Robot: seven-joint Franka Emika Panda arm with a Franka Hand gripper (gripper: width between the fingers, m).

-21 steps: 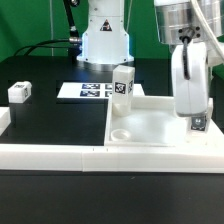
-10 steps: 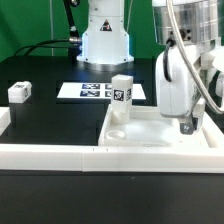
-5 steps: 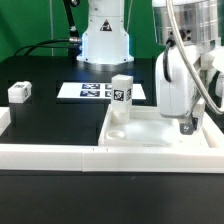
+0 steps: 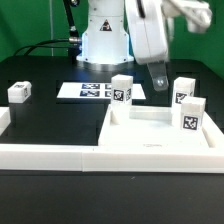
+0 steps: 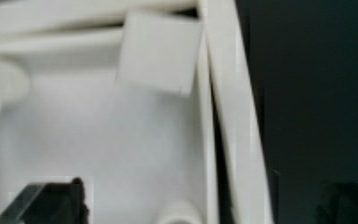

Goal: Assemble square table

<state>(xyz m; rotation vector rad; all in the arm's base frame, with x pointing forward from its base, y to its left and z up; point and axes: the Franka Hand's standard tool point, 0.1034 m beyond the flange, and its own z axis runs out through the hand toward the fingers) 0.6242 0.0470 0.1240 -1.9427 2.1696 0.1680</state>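
The white square tabletop [image 4: 150, 130] lies on the exterior view's right, rim up. Three white tagged legs stand on it: one at its far left corner [image 4: 121, 91], one at the far right [image 4: 184, 92], one at the near right [image 4: 191, 114]. A fourth leg [image 4: 20, 92] lies loose on the black table at the exterior view's left. My gripper [image 4: 159, 80] hangs open and empty above the tabletop, between the standing legs. In the wrist view my gripper [image 5: 202, 205] is spread wide over the tabletop's rim [image 5: 215, 120], with one leg [image 5: 158, 55] ahead.
The marker board [image 4: 88, 91] lies flat behind the tabletop near the robot base [image 4: 105, 40]. A long low white border wall [image 4: 55, 155] runs along the front, with a short piece [image 4: 4, 122] at the left.
My gripper has let go of the leg at the tabletop's near right corner and risen up and to the exterior view's left. Two right-side legs now stand uncovered.
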